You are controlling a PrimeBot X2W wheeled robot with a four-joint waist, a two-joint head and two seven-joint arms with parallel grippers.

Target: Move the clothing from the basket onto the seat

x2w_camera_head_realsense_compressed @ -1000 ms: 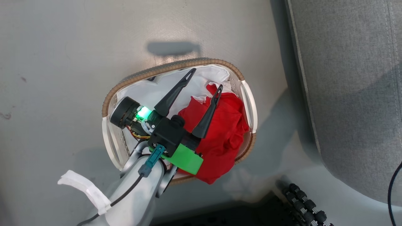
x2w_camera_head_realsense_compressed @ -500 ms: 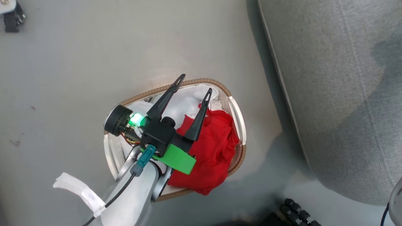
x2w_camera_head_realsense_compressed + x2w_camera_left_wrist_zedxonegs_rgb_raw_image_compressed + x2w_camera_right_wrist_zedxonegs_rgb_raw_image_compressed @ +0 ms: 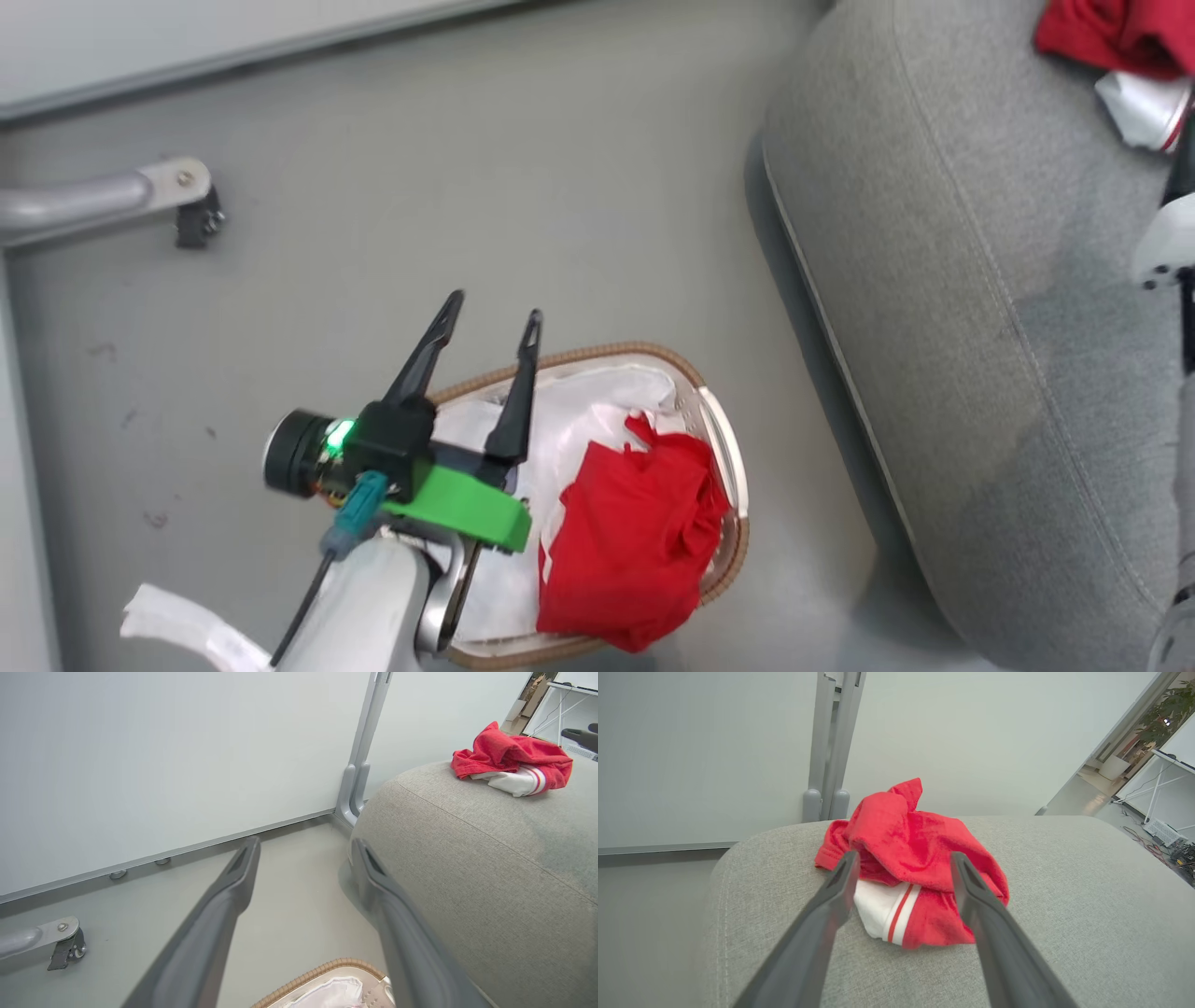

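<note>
One red garment (image 3: pixel 915 835) lay on the seat (image 3: pixel 934 280), the right gripper (image 3: pixel 904 856) spread empty before it; a second garment (image 3: pixel 635 541) sat in the basket (image 3: pixel 597 352); the left gripper (image 3: pixel 495 308), likewise spread and empty, wanted lowering onto that bunch, clear of the white liner (image 3: pixel 579 411).

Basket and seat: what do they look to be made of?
The basket looks like smooth white plastic, judging by its small punched holes and rigid handle; its rim looks woven, brown, possibly imitation. The seat seems upholstered in matte grey woven fabric: visible weave, stitched seams.
</note>
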